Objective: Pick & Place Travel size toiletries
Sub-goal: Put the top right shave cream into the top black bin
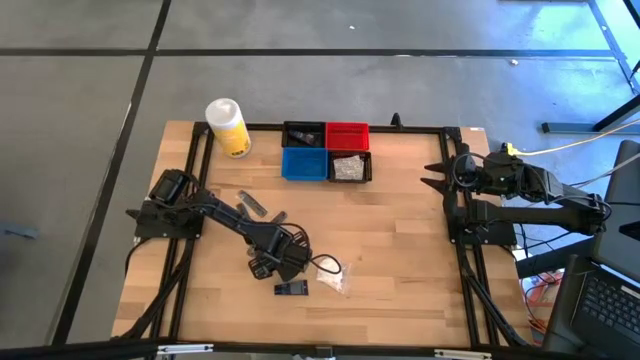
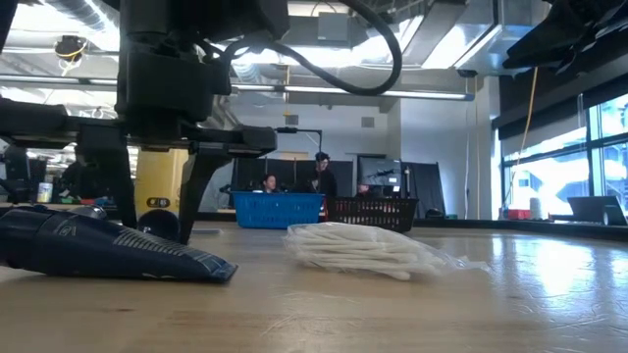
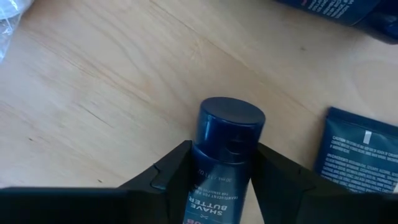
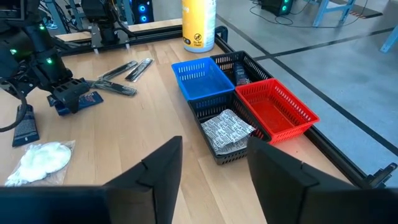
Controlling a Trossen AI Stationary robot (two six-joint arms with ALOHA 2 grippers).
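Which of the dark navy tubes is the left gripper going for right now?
The capped navy tube labelled shave butter, lying between the left gripper's fingers. The other navy tube lies apart from it on the bare wood, nearer the table's front edge.

The middle of the table (image 1: 400, 230) is bare wood, open between the two arms. Along the far edge the yellow container (image 1: 228, 127) and the four small bins (image 1: 326, 152) block the way. Near the front, the left hand (image 1: 272, 262) sits low over a navy tube (image 3: 225, 155), crowded by another navy tube (image 1: 291, 288) and the white wad (image 1: 330, 272) just beside it. The right hand (image 1: 436, 176) hangs at the table's right edge, with open wood before it.
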